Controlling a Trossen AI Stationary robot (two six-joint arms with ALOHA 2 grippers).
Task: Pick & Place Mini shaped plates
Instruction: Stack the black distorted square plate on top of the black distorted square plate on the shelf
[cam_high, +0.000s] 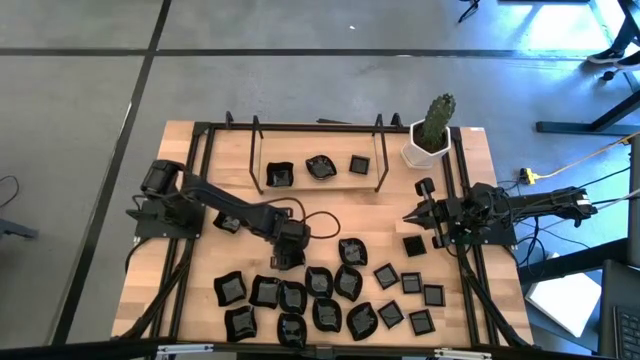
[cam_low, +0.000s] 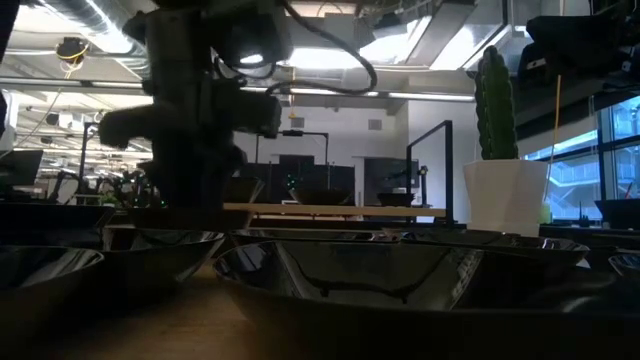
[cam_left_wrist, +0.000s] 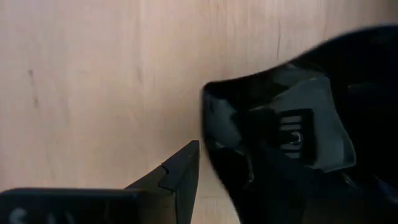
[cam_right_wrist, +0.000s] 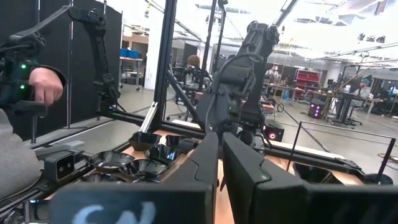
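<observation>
Many glossy black mini plates (cam_high: 330, 295) lie in a loose cluster on the near half of the wooden table, and they fill the foreground of the low view (cam_low: 400, 270). Three more sit on a raised wooden shelf (cam_high: 320, 167) at the far side. My left gripper (cam_high: 288, 252) reaches down over the cluster's far-left edge. In the left wrist view it is open (cam_left_wrist: 239, 134), with one finger (cam_left_wrist: 183, 171) over bare wood outside a plate's rim (cam_left_wrist: 211, 109) and the other finger (cam_left_wrist: 298, 124) over the plate's hollow. My right gripper (cam_high: 410, 215) waits at the table's right, shut (cam_right_wrist: 219, 168). My left gripper comes from above, pointing down, with its fingers on either side of one plate's rim (cam_left_wrist: 208, 124). A strip of wood shows between the outer finger and the rim. I cannot tell whether the inner finger touches the plate, which lies on the table.
A white hexagonal pot with a green cactus (cam_high: 430, 135) stands at the far right corner. A black frame (cam_high: 200, 150) (cam_high: 170, 270) rails the table's sides and far shelf. Bare wood lies left of the left gripper. A person's hand (cam_right_wrist: 43, 84) shows beyond the table.
</observation>
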